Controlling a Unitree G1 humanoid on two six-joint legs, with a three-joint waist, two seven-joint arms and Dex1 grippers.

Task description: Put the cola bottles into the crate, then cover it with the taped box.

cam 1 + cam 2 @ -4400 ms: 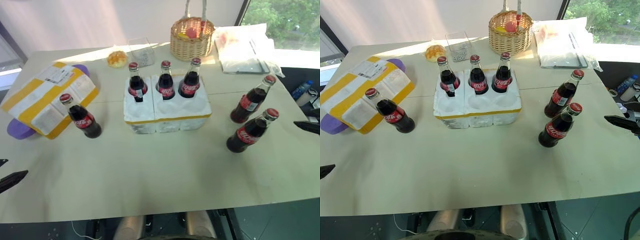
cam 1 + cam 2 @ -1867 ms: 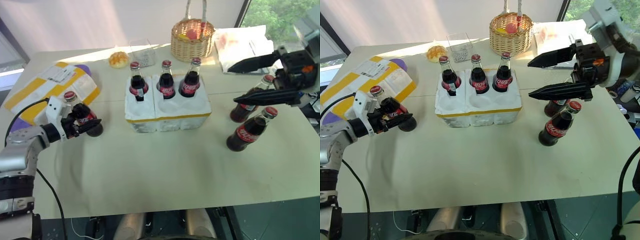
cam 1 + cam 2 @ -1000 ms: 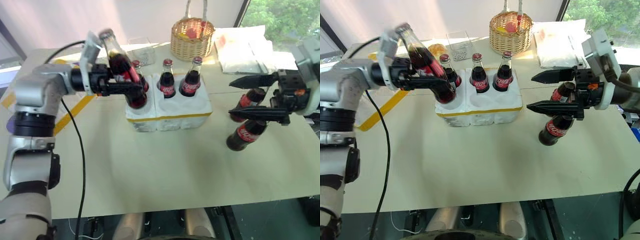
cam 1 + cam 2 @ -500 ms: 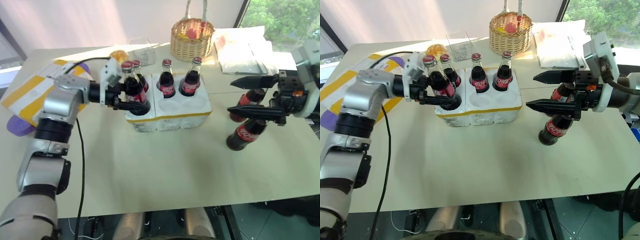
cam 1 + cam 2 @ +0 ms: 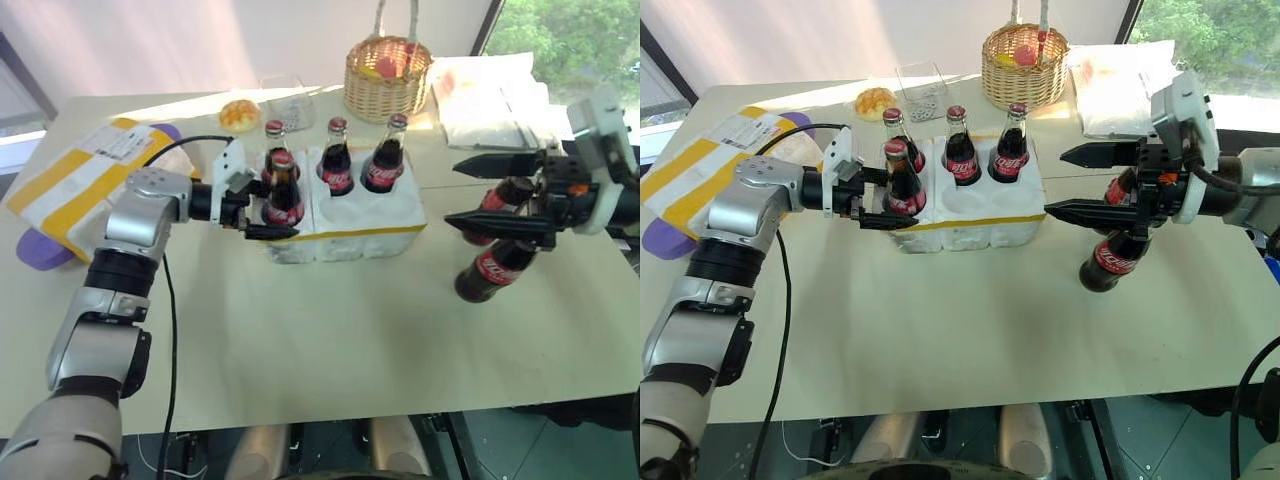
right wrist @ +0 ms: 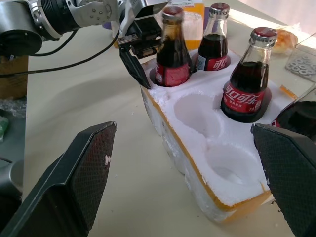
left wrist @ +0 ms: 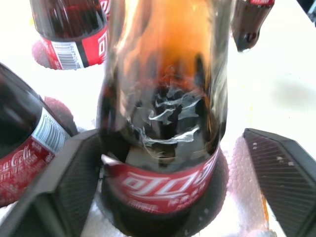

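The fourth cola bottle (image 5: 282, 190) stood in a front well of the crate (image 5: 340, 235), and the left gripper (image 5: 262, 210) had its fingers spread around it, no longer clamping. The right gripper (image 5: 478, 190) hovered wide open, holding nothing, by the two bottles (image 5: 495, 262) on the table (image 5: 330, 340); closing on one seemed next. The taped box (image 5: 75, 180) lay left of the crate.

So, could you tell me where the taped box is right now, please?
In the left eye view the taped box lies at the table's far left, beyond the left arm, resting on a purple object.
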